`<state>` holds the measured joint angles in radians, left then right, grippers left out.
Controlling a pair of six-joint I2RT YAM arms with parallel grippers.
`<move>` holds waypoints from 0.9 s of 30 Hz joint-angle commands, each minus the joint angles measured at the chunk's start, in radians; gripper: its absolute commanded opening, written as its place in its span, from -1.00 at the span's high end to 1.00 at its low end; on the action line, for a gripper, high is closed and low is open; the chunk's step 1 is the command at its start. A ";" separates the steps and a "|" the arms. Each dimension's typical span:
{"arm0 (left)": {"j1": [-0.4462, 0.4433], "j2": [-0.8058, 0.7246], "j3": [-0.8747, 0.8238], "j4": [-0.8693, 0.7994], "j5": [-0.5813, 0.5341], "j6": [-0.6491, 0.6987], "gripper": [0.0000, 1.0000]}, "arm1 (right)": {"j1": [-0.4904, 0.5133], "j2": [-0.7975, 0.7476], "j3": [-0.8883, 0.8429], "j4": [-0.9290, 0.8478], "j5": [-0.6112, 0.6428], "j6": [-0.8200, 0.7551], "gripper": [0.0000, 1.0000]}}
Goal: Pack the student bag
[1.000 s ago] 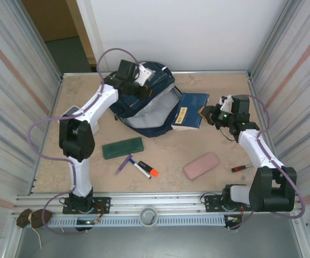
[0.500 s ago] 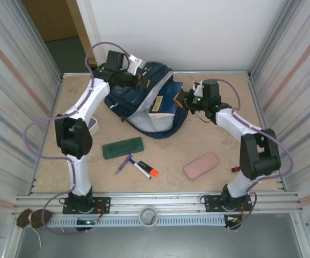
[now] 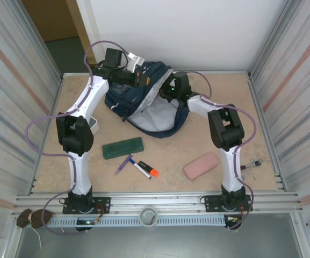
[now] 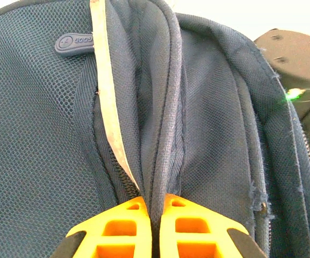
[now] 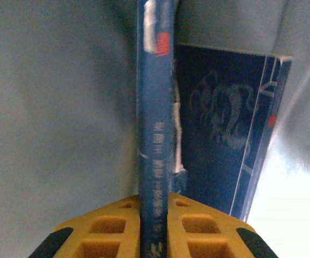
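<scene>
The navy student bag [image 3: 123, 101] lies at the back of the table with its mouth open and its grey lining [image 3: 153, 116] showing. My left gripper [image 3: 140, 80] is at the bag's top rim. In the left wrist view its orange fingers [image 4: 117, 228] are shut on a fold of the bag's fabric [image 4: 163, 134]. My right gripper [image 3: 165, 94] reaches into the bag's mouth from the right. It is shut on the spine of a dark-blue booklet [image 5: 155, 123] held upright against the grey lining [image 5: 52, 107]. A second dark-blue booklet [image 5: 219, 134] stands just behind it inside the bag.
In front of the bag lie a green pencil case [image 3: 122, 148], a purple pen [image 3: 124, 163], a marker with an orange cap [image 3: 145, 169] and a pink case [image 3: 201, 165]. A small metal tool [image 3: 250, 165] lies at the right. A white object [image 3: 93, 125] sits beside the left arm.
My right arm swung left, carrying the booklet from the table beside the bag into the bag's mouth. My left gripper lifted the bag's rim a little and kept hold of it.
</scene>
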<state>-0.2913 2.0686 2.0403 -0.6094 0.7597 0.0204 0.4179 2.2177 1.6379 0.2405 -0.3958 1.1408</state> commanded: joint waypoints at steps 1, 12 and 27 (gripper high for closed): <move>0.006 -0.010 0.059 0.068 0.093 -0.011 1.00 | 0.000 0.062 0.112 -0.125 0.090 -0.122 0.44; 0.005 0.021 0.026 0.094 0.035 -0.040 1.00 | -0.054 -0.273 -0.176 -0.262 0.010 -0.409 -0.05; -0.084 0.088 -0.027 0.152 -0.073 -0.102 1.00 | -0.138 -0.496 -0.610 -0.241 0.104 -0.420 -0.49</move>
<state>-0.3782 2.1685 2.0117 -0.5320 0.6834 -0.0570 0.2523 1.6222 1.0313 -0.0696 -0.2619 0.6785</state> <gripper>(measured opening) 0.089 0.723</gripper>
